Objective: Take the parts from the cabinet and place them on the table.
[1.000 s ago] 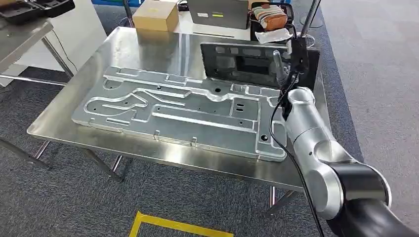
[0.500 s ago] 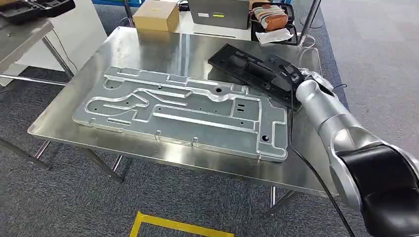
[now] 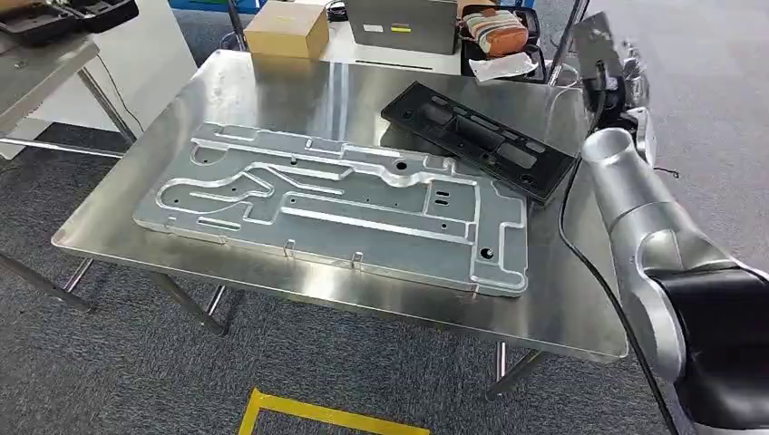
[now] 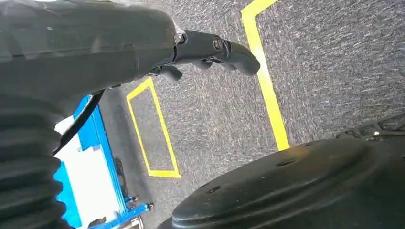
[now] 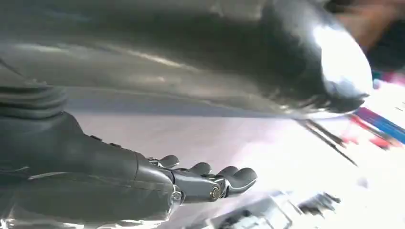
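A black moulded part (image 3: 481, 138) lies flat on the steel table (image 3: 272, 86) at its back right, with one end over the corner of a large silver metal plate (image 3: 335, 204) that covers the table's middle. My right hand (image 3: 609, 63) is raised above and to the right of the black part, apart from it. In the right wrist view that hand (image 5: 143, 181) has its fingers (image 5: 215, 183) stretched out with nothing in them. My left hand (image 4: 143, 43) hangs over the grey carpet, its fingers loose and holding nothing.
Behind the table stand a cardboard box (image 3: 287, 27), a grey case (image 3: 399, 23) and a black basket with a pouch (image 3: 497, 34). A second table (image 3: 36, 63) with black parts (image 3: 63, 14) is at the far left. Yellow tape (image 3: 317, 412) marks the floor.
My right hand held the black part upright, laid it flat on the table, then let go and rose away to the right. The silver plate has stayed put.
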You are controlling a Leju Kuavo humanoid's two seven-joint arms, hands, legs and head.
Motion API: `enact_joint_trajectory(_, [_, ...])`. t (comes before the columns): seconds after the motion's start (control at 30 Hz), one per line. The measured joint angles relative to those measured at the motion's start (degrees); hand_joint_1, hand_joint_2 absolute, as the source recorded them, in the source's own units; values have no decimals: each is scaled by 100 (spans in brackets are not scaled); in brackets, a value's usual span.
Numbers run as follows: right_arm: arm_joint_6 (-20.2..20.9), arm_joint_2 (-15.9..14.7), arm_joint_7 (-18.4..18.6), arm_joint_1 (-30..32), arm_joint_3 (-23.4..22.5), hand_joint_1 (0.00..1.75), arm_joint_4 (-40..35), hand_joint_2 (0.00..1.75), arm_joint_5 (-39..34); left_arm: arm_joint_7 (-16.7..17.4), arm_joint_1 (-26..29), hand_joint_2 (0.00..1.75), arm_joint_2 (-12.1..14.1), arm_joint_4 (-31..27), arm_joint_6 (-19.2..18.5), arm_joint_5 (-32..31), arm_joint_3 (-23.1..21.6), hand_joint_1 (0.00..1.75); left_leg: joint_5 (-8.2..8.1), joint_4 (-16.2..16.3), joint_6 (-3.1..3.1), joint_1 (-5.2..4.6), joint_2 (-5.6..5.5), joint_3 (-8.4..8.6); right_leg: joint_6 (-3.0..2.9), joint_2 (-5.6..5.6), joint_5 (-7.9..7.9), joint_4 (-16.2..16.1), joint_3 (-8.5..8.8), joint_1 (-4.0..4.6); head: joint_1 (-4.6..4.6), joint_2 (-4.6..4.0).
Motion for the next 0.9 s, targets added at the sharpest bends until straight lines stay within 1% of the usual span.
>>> enact_joint_trajectory(0.07, [-148,28,-531,-2,-461,0,-232,0,-157,7,11,0,-2,-2,7,57,-2,0,0,-1,0,-3,0,1,0,0,0,1,1,-3,0,0])
enact_joint_trajectory(0.1, [-168,35,-651,-7,-629,0,-356,0,-150,7,21,0,-2,-4,11,83,-2,0,0,-1,0,-4,0,3,0,0,0,1,1,-3,0,0])
enact_joint_trajectory(0.17, [-185,33,-614,-38,-902,0,-644,0,61,15,35,0,-4,-11,11,127,-4,0,0,-1,1,-9,0,6,1,0,0,1,1,-8,0,0])
enact_joint_trajectory(0.23, [-198,-7,-372,-103,-1055,0,-903,0,423,44,41,0,-7,-26,7,173,-15,0,0,-2,3,-16,1,12,1,1,0,2,1,-14,0,0])
enact_joint_trajectory(0.27, [-266,-57,-184,-153,-1086,0,-1021,175,717,52,43,0,-9,-28,0,181,-26,0,4,-2,8,-19,-1,20,2,-1,-1,2,1,-15,0,0])
enact_joint_trajectory(0.3, [-330,-163,27,-230,-1088,0,-1146,175,1103,57,46,0,-9,-31,-2,181,-50,0,4,-2,11,-23,-6,17,9,-6,-3,2,2,-19,0,0])
enact_joint_trajectory(0.33, [-330,-234,144,-308,-1088,0,-1209,175,1291,57,52,0,-11,-33,-4,184,-61,0,4,-2,12,-27,-10,18,10,-8,-3,2,2,-21,0,0])
enact_joint_trajectory(0.4, [-301,-488,581,-500,-1081,0,-1318,175,1947,39,56,0,-13,-35,-24,184,-103,0,3,-2,14,-35,-11,25,11,-8,-3,2,5,-27,0,0])
enact_joint_trajectory(0.43, [-229,-689,780,-598,-1050,0,-1346,175,2273,4,56,0,-20,-35,-33,179,-131,0,3,0,28,-41,-18,30,23,-15,-10,1,8,-29,-2,0])
enact_joint_trajectory(0.47, [-119,-956,914,-697,-1015,0,-1355,175,2533,-37,68,0,-31,-35,-39,170,-153,0,-4,-1,45,-43,-33,28,37,-31,-15,0,16,-34,0,0])
enact_joint_trajectory(0.57, [312,-1853,1068,-979,-954,0,-1348,175,3083,-114,112,0,-77,-35,-79,151,-177,0,-10,1,73,-58,-69,34,58,-70,-28,-2,31,-44,-2,0])
enact_joint_trajectory(0.6, [467,-2228,1064,-1059,-891,0,-1333,175,3287,-111,128,0,-93,-35,-100,133,-177,0,-20,-1,88,-59,-77,28,65,-78,-33,-2,35,-52,0,0])
enact_joint_trajectory(0.63, [591,-2513,1044,-1131,-847,0,-1320,175,3424,-111,143,0,-103,-35,-112,127,-179,0,-21,2,95,-66,-85,36,71,-85,-36,-3,33,-53,0,0])
enact_joint_trajectory(0.7, [987,-3309,913,-1269,-725,0,-1285,175,3752,-114,181,0,-122,-35,-135,131,-179,0,-38,1,120,-71,-102,36,96,-98,-53,-4,44,-65,0,0])
enact_joint_trajectory(0.73, [1116,-3634,847,-1312,-670,0,-1276,175,3846,-116,196,0,-133,-35,-142,138,-179,0,-46,0,126,-72,-103,35,106,-99,-60,-5,48,-67,0,0])
enact_joint_trajectory(0.77, [1223,-3949,805,-1318,-615,0,-1272,175,3883,-114,211,0,-142,-35,-142,144,-181,0,-52,0,132,-74,-102,45,118,-100,-68,-6,54,-68,0,0])
enact_joint_trajectory(0.8, [1330,-4327,787,-1290,-568,0,-1265,175,3876,-116,228,0,-157,-35,-136,186,-181,0,-68,0,146,-73,-103,46,137,-100,-81,-8,67,-69,0,0])
enact_joint_trajectory(0.83, [1391,-4609,768,-1236,-528,0,-1248,175,3814,-118,250,0,-168,-35,-120,229,-181,0,-84,-1,148,-72,-101,49,148,-99,-94,-11,77,-69,2,0])
enact_joint_trajectory(0.87, [1369,-4886,766,-1135,-517,0,-1215,175,3683,-133,268,0,-186,-35,-94,278,-179,0,-94,-4,150,-72,-97,60,151,-94,-100,-11,90,-72,2,0])
enact_joint_trajectory(0.9, [1285,-5138,746,-953,-517,0,-1162,175,3475,-158,285,0,-201,-35,-63,343,-177,0,-109,-5,153,-65,-79,75,167,-74,-111,-16,105,-67,0,0])
